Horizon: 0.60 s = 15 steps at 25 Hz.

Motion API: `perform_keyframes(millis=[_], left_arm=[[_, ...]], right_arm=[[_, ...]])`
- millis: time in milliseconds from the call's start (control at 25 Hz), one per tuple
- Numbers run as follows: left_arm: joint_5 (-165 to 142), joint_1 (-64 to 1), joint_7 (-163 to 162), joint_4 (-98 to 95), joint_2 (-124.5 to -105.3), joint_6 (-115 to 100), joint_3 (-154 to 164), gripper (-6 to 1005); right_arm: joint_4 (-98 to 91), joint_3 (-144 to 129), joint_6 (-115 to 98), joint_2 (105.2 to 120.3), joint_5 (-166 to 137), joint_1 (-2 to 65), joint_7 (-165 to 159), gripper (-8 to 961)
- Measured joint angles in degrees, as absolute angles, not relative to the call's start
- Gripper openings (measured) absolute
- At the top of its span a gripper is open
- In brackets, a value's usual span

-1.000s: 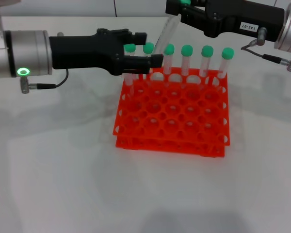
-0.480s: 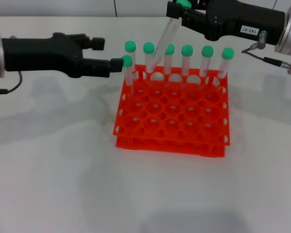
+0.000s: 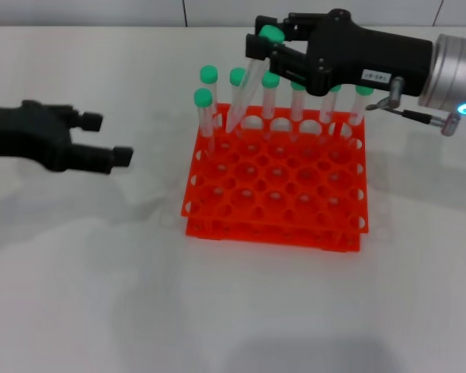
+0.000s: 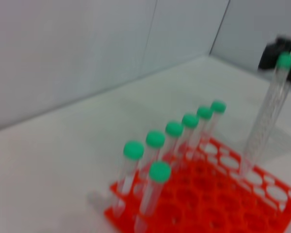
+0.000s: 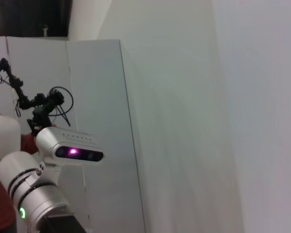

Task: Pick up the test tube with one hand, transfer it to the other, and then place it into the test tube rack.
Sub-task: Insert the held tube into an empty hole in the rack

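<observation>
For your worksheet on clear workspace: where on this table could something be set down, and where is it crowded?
Bare table lies in front of the test tube rack and between the rack and the open left gripper. The rack's back row is crowded with green-capped tubes, where the right gripper holds the tilted test tube.

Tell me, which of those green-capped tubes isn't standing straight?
The test tube held by the right gripper: it leans, its tip at the back of the test tube rack. The others stand upright.
</observation>
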<state>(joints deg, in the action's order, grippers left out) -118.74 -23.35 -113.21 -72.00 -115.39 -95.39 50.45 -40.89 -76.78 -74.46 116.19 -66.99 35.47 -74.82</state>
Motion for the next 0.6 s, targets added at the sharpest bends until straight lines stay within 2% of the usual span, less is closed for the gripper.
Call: perform_keyframes(millis=[600], left_arm=[[-123.59,-20.61,-107.83,-76.02,-114.64,-99.22,49.75,884]], right_arm=[[-41.23,-87.22,-64.19,116.19,-55.77,35.81,-63.52,275]])
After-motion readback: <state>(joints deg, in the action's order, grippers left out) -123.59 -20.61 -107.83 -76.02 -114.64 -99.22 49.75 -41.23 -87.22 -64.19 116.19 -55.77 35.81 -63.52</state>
